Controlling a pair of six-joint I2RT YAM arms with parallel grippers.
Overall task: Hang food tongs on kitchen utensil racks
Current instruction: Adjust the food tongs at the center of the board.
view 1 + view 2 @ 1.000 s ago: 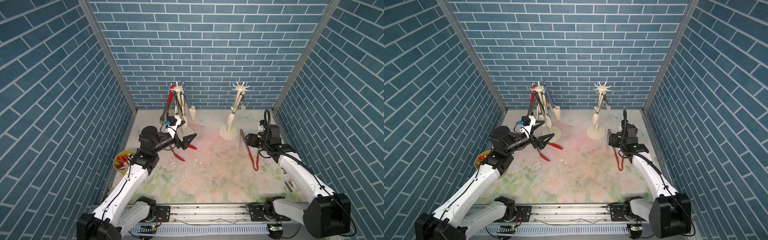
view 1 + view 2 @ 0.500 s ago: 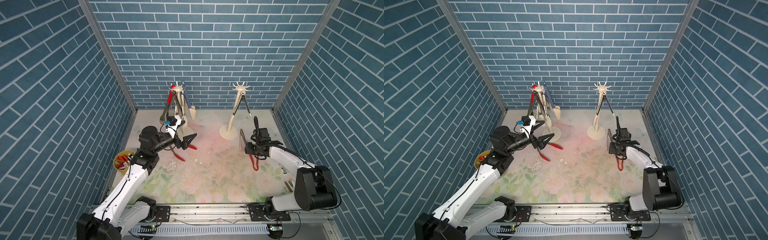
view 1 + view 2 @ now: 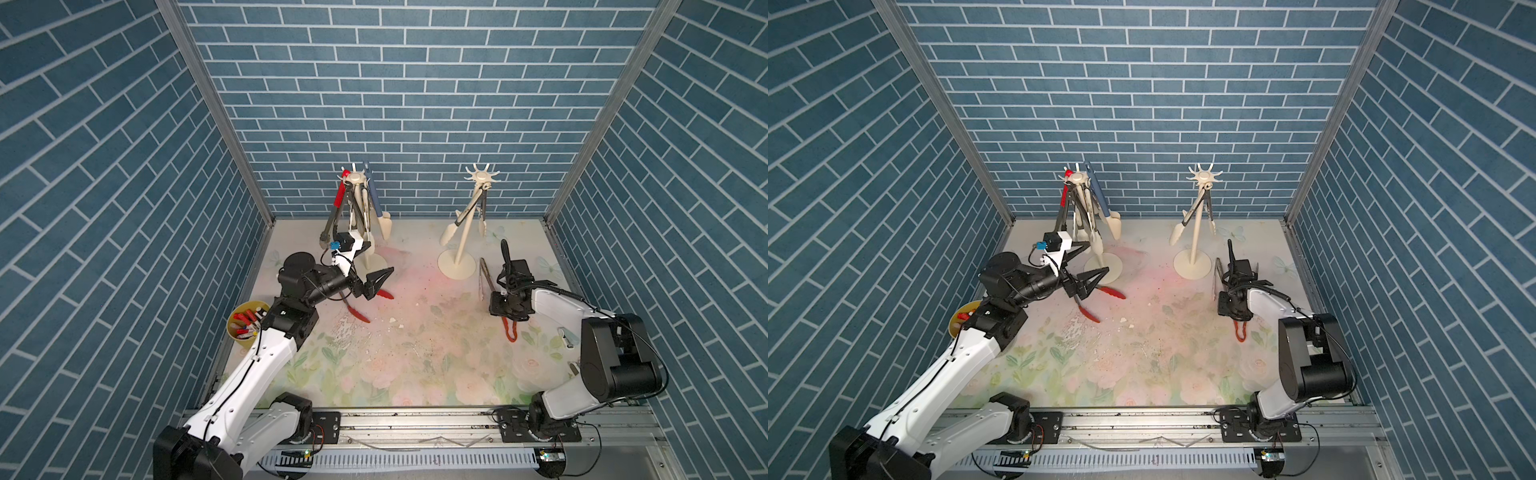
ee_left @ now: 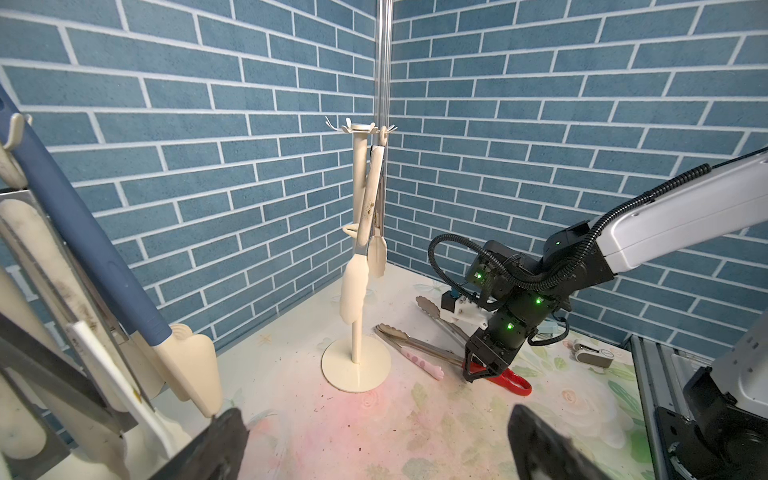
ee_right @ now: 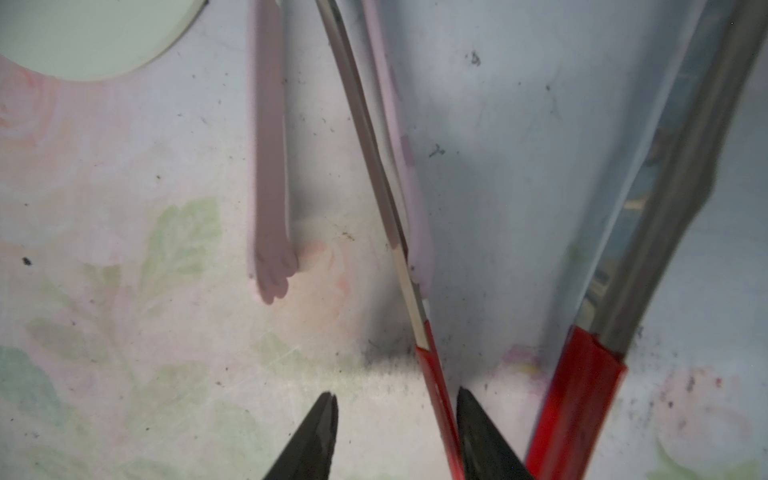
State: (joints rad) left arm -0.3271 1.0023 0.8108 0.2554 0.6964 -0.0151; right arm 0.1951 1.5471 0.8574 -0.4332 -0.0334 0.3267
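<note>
Right of centre in both top views, the right gripper point(image 5: 397, 409) stands half-spread astride one arm of the red-handled tongs point(image 5: 432, 374). Left of centre, the left gripper point(image 3: 380, 282) gapes wide over red-tipped tongs point(image 3: 360, 314).

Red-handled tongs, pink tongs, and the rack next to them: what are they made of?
Red-handled tongs: polished steel by the look, mirror reflections on the arms; glossy red grips, probably silicone or plastic. Pink tongs: matte, uniform pink, likely silicone. Rack: cream, matte, no glare; painted metal or plastic, cannot tell.
</note>
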